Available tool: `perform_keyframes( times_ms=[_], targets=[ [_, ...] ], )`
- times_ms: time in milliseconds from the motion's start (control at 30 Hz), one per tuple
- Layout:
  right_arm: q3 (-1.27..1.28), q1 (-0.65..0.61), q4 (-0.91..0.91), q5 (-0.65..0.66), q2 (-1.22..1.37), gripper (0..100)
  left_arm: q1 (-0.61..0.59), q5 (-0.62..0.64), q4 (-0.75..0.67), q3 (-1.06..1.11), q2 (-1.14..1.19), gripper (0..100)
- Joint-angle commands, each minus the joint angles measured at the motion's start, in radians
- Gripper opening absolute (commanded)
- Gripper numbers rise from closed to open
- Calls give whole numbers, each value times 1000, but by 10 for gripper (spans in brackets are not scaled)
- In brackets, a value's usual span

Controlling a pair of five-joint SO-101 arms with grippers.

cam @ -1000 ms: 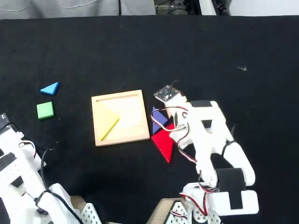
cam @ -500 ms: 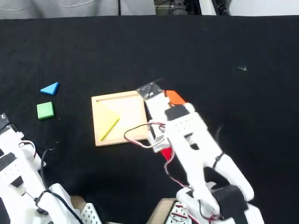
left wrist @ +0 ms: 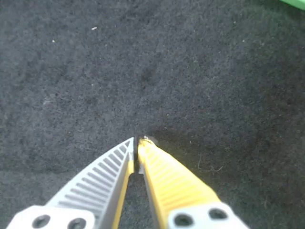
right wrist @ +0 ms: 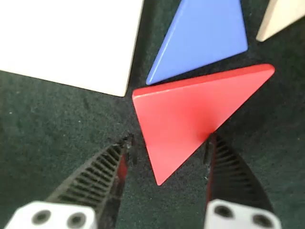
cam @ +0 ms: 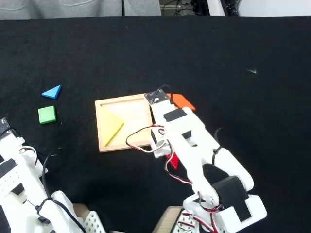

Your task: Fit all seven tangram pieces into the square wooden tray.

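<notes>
The square wooden tray (cam: pixel 133 110) lies mid-table with a yellow triangle (cam: pixel 112 125) in it. The right arm (cam: pixel 184 136) stretches over the tray's right edge, and a sliver of the red triangle (cam: pixel 171 161) shows beneath it. In the right wrist view my right gripper (right wrist: pixel 167 139) is open low over the cloth, its fingers on either side of the red triangle's (right wrist: pixel 190 109) pointed corner. A blue triangle (right wrist: pixel 202 38) lies just beyond it, beside a pale wooden corner (right wrist: pixel 71 43). My left gripper (left wrist: pixel 137 141) is shut and empty over bare black cloth.
An orange piece (cam: pixel 182 101) lies right of the tray's far corner. At the far left are a small blue triangle (cam: pixel 52 91) and a green square (cam: pixel 47 114). The left arm (cam: pixel 14 179) sits folded at the front left corner.
The right arm has swung left toward the tray and now covers the blue triangle and most of the red one. The orange piece has come into view. The left arm has not moved.
</notes>
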Motion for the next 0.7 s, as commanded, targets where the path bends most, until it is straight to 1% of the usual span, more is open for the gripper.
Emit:
perform_keyframes(
  times_ms=[0, 167, 300, 367, 567, 667],
  targets=[
    [-54, -14, -15, -9, 2, 244, -1, -11, -15, -4, -17, 33],
    [-62, -23, 11, -8, -21, 244, -1, -11, -15, -4, -17, 33],
    [-68, -94, 18, -9, -82, 244, -1, -11, -15, -4, -17, 33],
    [-67, -109, 15, -9, -91, 244, -1, -11, -14, -4, -17, 33],
    [-73, -51, 14, -9, -51, 244, -1, -11, -14, -4, -17, 33],
    [-67, -43, -6, -8, -8, 244, -1, -11, -14, -4, -17, 33]
  ],
)
